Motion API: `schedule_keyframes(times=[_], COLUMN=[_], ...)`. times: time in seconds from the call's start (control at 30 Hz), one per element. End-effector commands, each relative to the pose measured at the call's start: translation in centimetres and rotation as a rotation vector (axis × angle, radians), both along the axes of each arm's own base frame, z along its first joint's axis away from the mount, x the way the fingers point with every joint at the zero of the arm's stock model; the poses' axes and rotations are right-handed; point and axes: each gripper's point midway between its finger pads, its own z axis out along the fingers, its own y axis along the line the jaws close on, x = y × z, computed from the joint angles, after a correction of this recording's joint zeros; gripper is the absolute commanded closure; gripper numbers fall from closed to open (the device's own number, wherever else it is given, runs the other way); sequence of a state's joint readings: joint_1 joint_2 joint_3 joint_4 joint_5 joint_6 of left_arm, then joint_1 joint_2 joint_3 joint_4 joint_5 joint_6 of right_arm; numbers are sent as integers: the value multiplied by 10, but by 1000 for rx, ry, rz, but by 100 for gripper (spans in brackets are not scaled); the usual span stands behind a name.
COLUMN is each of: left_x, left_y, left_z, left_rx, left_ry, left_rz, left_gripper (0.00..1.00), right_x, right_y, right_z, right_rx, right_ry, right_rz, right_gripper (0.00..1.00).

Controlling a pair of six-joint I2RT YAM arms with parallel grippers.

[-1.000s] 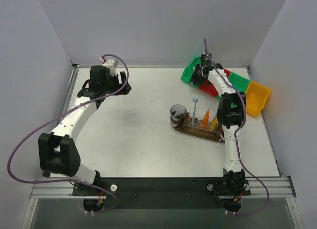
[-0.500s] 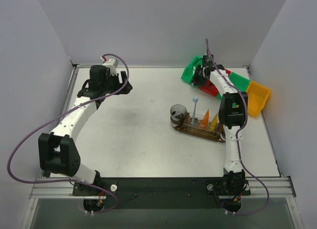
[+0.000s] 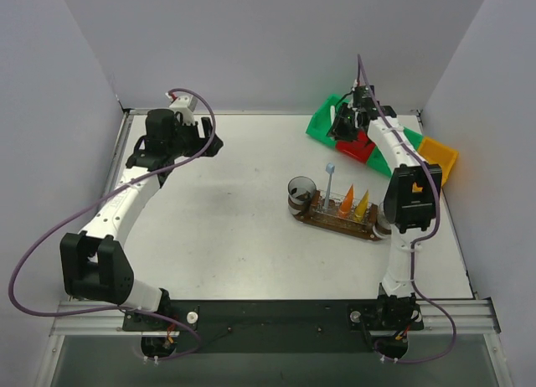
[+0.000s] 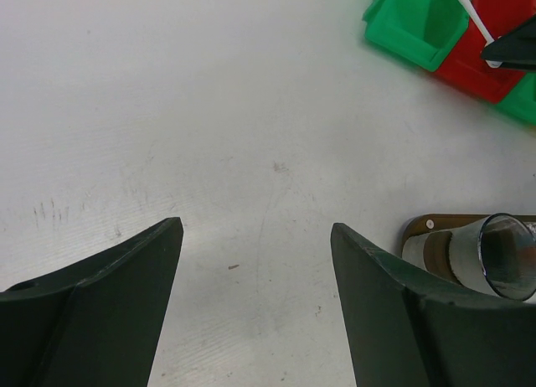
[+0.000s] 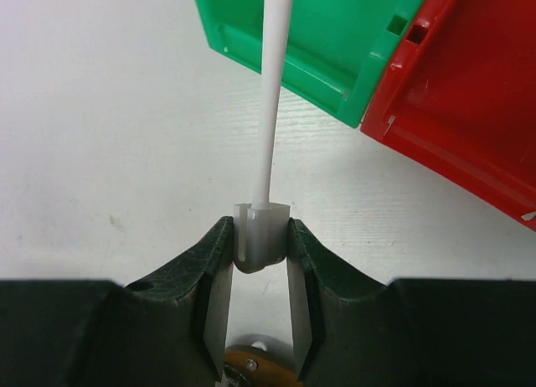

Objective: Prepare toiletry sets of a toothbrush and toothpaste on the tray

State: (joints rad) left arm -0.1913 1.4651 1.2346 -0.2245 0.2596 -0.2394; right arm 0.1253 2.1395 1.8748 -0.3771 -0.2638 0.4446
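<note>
The toothbrush (image 5: 272,94) is pinched by its thick white end between my right gripper's (image 5: 260,236) fingers, jaws narrow around it. Its slim stem points away across the lip of the green bin (image 5: 335,35), with the red bin (image 5: 469,85) beside it. This gripper hangs over the far right corner of the worktop (image 3: 234,203), where the green and red bins and a yellow bin (image 3: 437,161) line up at a slant against the right edge.

The tray (image 3: 335,224) lies on the right half of the worktop, nearer the middle than the right edge, angled a little. On it stand a second toothbrush (image 3: 330,182), an orange tube (image 3: 347,200) and a yellow tube (image 3: 361,206). A clear cup (image 3: 301,191) sits at its left end.

My left gripper (image 4: 255,236) is spread wide with nothing in it, high over the far left part of the worktop.

The surface is matte white with a few faint scuffs. Plain pale grey walls (image 3: 268,43) close in the left, far and right sides, and a metal rail (image 3: 84,320) runs along the near edge.
</note>
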Motion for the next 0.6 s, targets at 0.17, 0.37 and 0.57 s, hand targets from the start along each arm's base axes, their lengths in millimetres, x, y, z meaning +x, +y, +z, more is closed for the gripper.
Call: schedule_keyframes(times=[0.17,0.37,0.57], left_x=[-10,-22,-31], left_y=[-12,-26,-64], left_z=[59,83,113], left_rx=[-63,-83,-116], left_ry=[-184,-256,-340], left_rz=[-65,-134,-284], left_gripper=[18,18,18], right_x=[-29,-58,-92], right_y=[8,15,28], right_z=[86,125,181], right_rx=[2,32,63], right_ry=[-170,-229,-334], right_rz=[110,152,213], right_gripper=[100,100,100])
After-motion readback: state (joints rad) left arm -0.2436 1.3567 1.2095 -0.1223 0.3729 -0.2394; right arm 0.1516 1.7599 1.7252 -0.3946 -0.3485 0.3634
